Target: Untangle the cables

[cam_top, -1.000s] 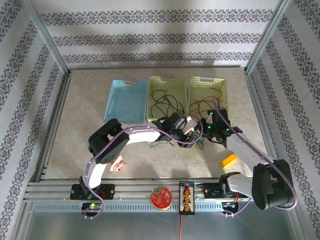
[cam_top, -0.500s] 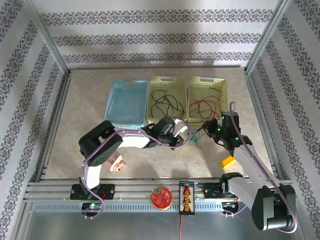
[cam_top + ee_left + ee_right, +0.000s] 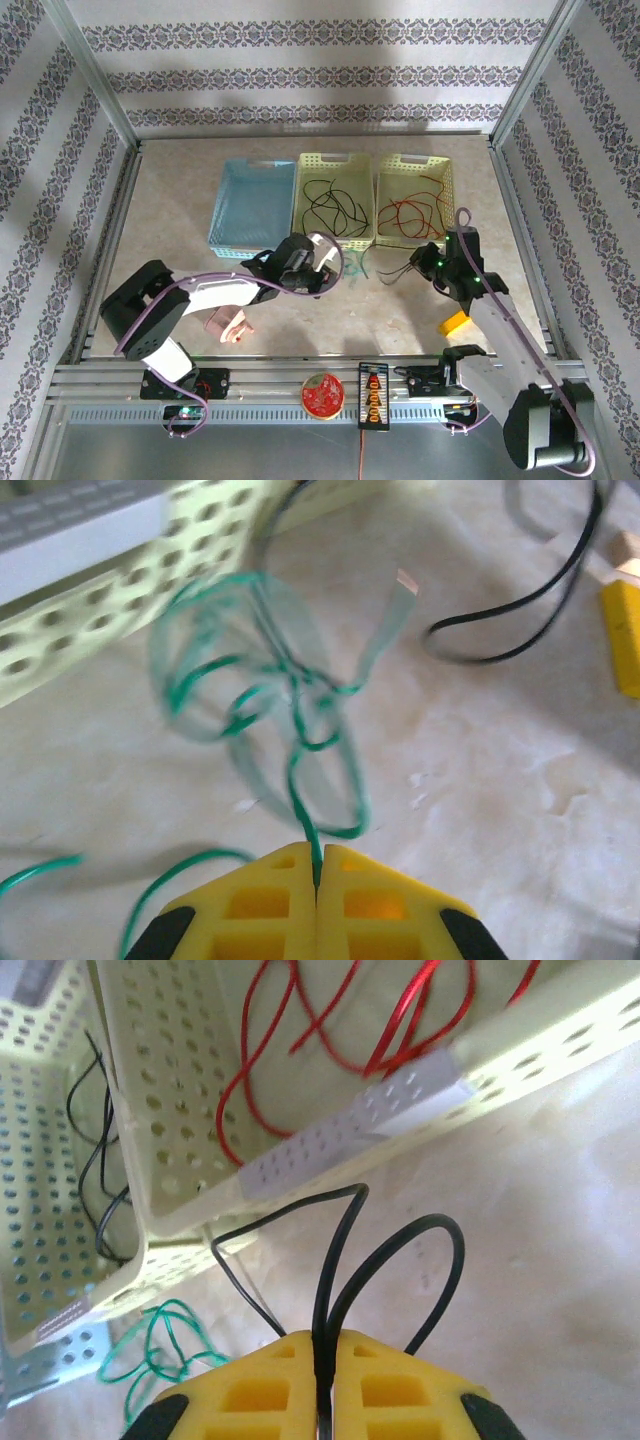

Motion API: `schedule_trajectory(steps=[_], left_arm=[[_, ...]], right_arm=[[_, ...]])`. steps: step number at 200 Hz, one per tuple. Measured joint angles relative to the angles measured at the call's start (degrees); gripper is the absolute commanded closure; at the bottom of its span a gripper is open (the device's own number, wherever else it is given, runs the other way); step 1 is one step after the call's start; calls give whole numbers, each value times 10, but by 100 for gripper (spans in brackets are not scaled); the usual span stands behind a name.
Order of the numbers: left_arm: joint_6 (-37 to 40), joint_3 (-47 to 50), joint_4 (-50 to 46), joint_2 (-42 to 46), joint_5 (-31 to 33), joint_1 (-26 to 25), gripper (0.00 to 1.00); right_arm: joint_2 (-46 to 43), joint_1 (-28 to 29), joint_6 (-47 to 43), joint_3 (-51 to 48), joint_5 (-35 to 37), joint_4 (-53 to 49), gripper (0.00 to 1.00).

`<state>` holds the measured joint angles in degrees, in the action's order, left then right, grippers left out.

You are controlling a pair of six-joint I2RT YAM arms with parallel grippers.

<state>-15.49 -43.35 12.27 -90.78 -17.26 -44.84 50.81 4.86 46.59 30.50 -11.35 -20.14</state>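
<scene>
My left gripper [image 3: 336, 264] [image 3: 316, 865] is shut on one end of a thin green cable [image 3: 300, 730], whose tangled loops hang blurred just past the fingertips. That green cable [image 3: 357, 262] lies between the two grippers, in front of the middle basket. My right gripper [image 3: 426, 263] [image 3: 322, 1345] is shut on a black cable [image 3: 345, 1250], pinched as a doubled loop. The black cable [image 3: 400, 272] trails left over the table. More black cables [image 3: 330, 208] lie in the middle basket and red cables [image 3: 410, 215] [image 3: 330, 1020] in the right one.
Three baskets stand in a row at the back: blue [image 3: 222, 215], yellow-green middle [image 3: 335, 158] and yellow-green right [image 3: 415, 158]. A yellow block [image 3: 456, 322] lies by the right arm. A pink object [image 3: 228, 325] lies front left. A connector strip [image 3: 372, 395] and red disc [image 3: 322, 395] sit on the front rail.
The grippers have drawn apart: the left shut on the green cable and pulled back left, the right swung right with the black cable. The green and black strands have separated.
</scene>
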Motion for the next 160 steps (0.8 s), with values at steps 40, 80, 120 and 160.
schedule_trajectory(steps=[40,80,120,160], left_arm=[[-1,31,-33,40,28,26,100],[-1,32,-42,48,30,26,100],[-13,33,-40,48,27,26,100],[-28,35,-34,46,25,26,100]], right_arm=[[-17,-17,-8,5,51,-27,90],[-7,-10,-30,7,6,-11,90],[-19,64,-61,98,-31,2,90],[56,125,-77,232,-33,59,90]])
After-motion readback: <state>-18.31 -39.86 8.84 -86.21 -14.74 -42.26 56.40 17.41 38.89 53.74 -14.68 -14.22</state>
